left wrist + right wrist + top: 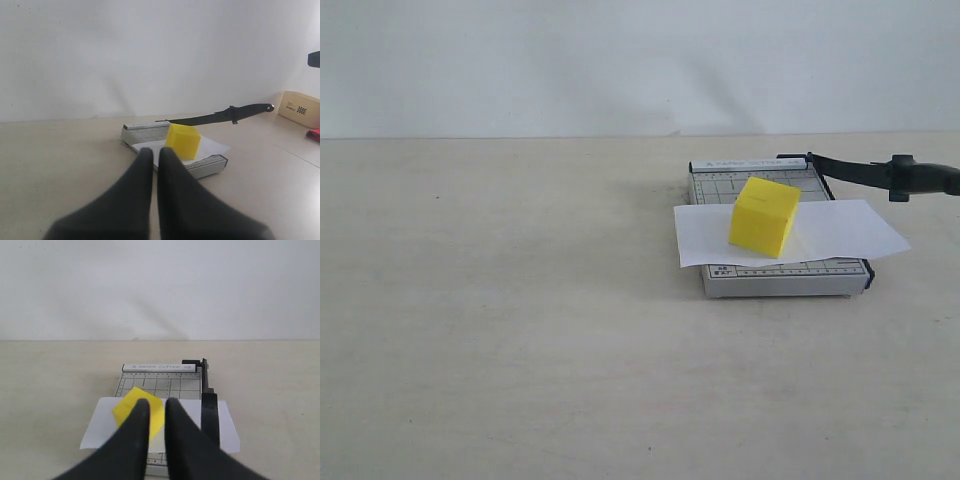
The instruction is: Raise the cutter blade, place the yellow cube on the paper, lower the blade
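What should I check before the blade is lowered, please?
1. Yellow cube resting on the paper: ok.
2. Paper lying across the cutter board: ok.
3. Cutter blade raised above the board: ok.
4. Cube away from the board's blade-side edge: ok.
5. Left claw shut and empty: ok.
6. Right claw gripping the blade handle: not ok, it holds nothing.

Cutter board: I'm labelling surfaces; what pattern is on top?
The cutter board is grey with a printed grid; the right wrist view shows it best.
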Available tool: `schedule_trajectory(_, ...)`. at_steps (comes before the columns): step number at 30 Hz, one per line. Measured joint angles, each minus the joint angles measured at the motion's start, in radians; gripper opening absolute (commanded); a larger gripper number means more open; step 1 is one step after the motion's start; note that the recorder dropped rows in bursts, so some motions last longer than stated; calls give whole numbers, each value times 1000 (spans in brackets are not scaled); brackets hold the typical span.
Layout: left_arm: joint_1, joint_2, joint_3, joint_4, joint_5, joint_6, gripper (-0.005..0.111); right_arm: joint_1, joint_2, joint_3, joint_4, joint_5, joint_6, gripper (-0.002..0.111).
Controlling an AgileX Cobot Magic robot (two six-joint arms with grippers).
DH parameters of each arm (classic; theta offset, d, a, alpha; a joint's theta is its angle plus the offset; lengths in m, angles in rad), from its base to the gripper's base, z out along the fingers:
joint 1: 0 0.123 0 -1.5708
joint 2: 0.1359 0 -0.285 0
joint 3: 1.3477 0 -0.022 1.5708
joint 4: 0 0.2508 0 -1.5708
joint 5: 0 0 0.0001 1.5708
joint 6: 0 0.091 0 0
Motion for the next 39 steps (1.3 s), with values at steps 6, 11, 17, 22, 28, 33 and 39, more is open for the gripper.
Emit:
schedule_trajectory(6,0,0,0,0,0,0,4,0,175,-212,-158,256,137,62)
schedule_trajectory(11,0,0,0,0,0,0,4,0,440,-509,-303,529,265,62)
schedule_trajectory(17,0,0,0,0,0,0,4,0,666,-666,-307,721,288,62)
schedule_trajectory(22,0,0,0,12,0,16,4,0,752,-669,-377,774,273,62)
schedule_trajectory(28,122,0,0,440,17,-344,4,0,760,-670,-383,774,252,62)
schedule_trajectory(33,203,2,0,1339,88,-1149,4,0,760,-670,-383,771,252,62)
schedule_trajectory(39,340,2,0,1610,408,-1363,4,0,796,-671,-374,764,248,62)
